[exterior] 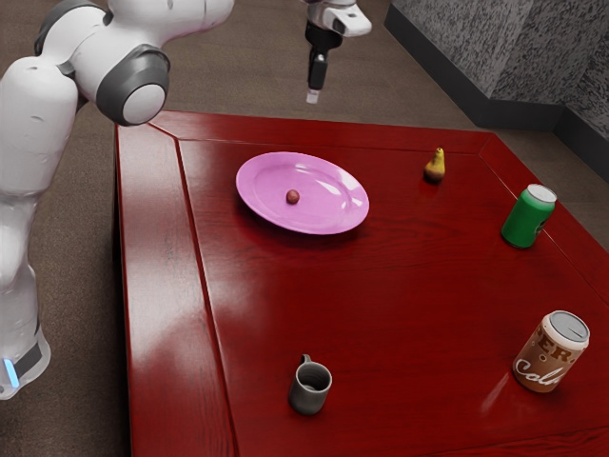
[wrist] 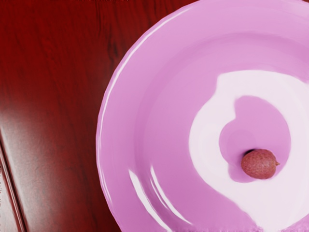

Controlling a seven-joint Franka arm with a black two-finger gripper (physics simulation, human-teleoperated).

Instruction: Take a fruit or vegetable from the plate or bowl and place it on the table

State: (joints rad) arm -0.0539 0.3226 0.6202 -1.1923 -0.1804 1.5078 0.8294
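While my gripper hangs above the plate, one lychee lies on it, near the middle. Whether my fingers stand spread or pressed together, I cannot tell. The lychee is on its side; its long axis runs roughly crosswise to the table's groove, and its small nub points away from that groove.

I count one plate, and around it on the red table one pear, two cans and one mug. The pear stands upright, stem up, towards the exterior view's right from the plate. Farther that way is the green can; the brown can stands nearer the camera, and the mug has its handle turned towards the plate.

My wrist view gives me the lychee's nub and bumpy skin; the exterior view makes it a plain little ball, but adds pear, cans and mug.
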